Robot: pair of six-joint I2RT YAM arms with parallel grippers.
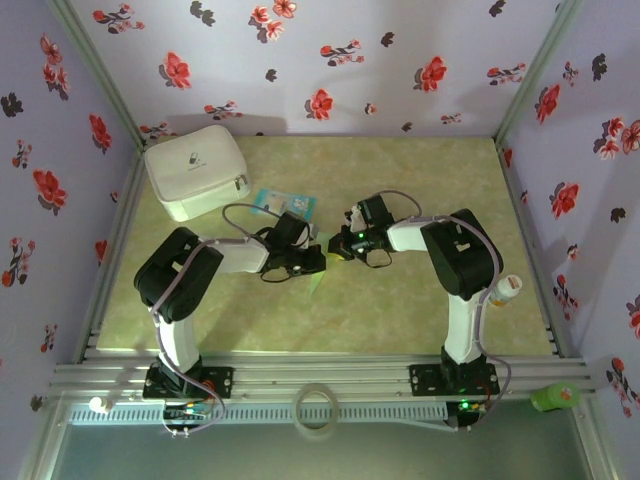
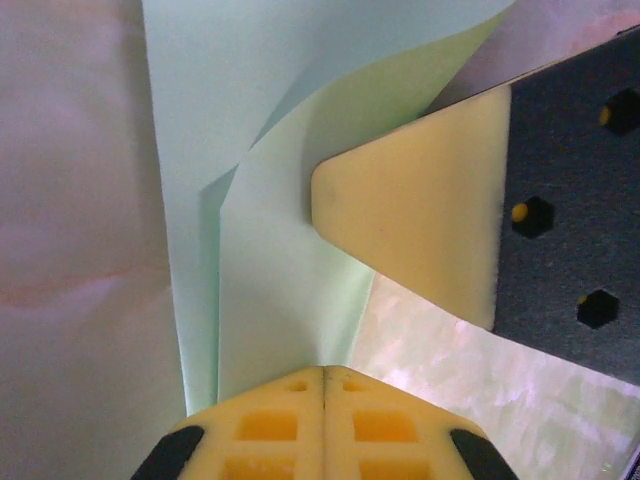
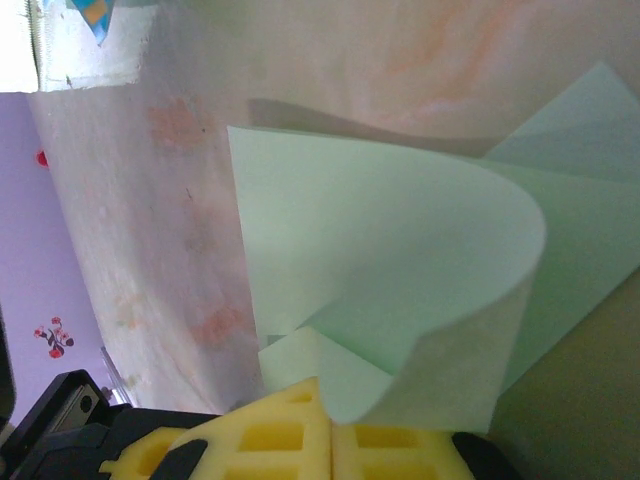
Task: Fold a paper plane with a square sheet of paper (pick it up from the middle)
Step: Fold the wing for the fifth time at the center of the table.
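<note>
One sheet of paper (image 3: 400,250), pale green, creased, held above the counter (image 1: 400,300). Two tools: left tool (image 2: 323,372) and right tool (image 3: 325,388), each pinched tight on that paper. One white pouch (image 1: 196,170); one blue-and-white packet (image 1: 283,204).

We count two arms, the left arm (image 1: 182,272) and the right arm (image 1: 458,252), and two grippers, the left gripper (image 2: 323,388) and the right gripper (image 3: 328,402). We see one square sheet of paper (image 3: 400,250), one white pouch (image 1: 197,172), one blue-and-white packet (image 1: 283,205) and one tape ring (image 1: 317,408).
</note>
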